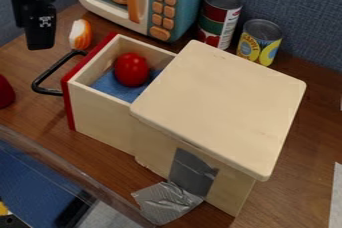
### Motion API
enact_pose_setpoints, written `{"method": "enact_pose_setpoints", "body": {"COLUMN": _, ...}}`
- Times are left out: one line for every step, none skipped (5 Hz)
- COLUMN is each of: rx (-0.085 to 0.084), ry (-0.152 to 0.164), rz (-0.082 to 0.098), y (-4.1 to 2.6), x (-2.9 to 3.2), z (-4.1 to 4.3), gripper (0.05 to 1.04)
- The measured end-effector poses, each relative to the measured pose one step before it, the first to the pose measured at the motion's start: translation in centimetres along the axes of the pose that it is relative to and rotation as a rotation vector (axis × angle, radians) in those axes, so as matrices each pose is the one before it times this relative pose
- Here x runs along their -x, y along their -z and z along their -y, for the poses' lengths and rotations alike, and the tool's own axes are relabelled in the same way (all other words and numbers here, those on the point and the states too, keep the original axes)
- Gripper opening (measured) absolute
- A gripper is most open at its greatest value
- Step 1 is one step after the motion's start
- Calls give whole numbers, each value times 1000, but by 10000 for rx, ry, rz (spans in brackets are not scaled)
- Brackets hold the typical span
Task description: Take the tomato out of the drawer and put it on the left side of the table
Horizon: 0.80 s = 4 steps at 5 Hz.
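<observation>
Resting in drawer [100,114], tomato [131,69] well apart from claw [41,39]

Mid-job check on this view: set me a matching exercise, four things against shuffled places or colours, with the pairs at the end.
Things:
1. tomato
2. handle
3. toy microwave
4. tape

Places or colours:
A. silver-grey
B. inside the open drawer
C. black
D. teal and white, with orange buttons

Pairs: 1-B, 2-C, 3-D, 4-A

glossy tomato [131,69], smooth wood drawer [100,111], blue cloth liner [117,88], metal cans [259,41] etc.
</observation>
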State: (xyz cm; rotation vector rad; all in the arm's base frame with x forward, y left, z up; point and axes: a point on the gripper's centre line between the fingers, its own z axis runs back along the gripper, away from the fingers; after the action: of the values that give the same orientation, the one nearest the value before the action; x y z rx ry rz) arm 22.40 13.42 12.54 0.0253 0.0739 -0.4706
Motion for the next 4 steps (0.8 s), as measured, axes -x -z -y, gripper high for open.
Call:
{"method": "enact_pose_setpoints", "body": {"rx": 198, "ry": -4, "rz": -118, "y": 586, "x": -14, "z": 91, "gripper": 999}}
{"method": "enact_pose_setpoints", "body": {"rx": -88, "ry": 416, "rz": 73, "y": -173, "x": -904, "z": 386, "gripper": 999}}
{"method": "enact_pose_setpoints", "body": {"rx": -150, "ry": 403, "rz": 244, "y": -797, "x": -1188, "z": 74, "gripper": 999}}
{"method": "enact_pose_setpoints", "body": {"rx": -224, "ry": 764, "rz": 441, "y": -151, "x": -1680, "z": 321, "gripper": 999}}
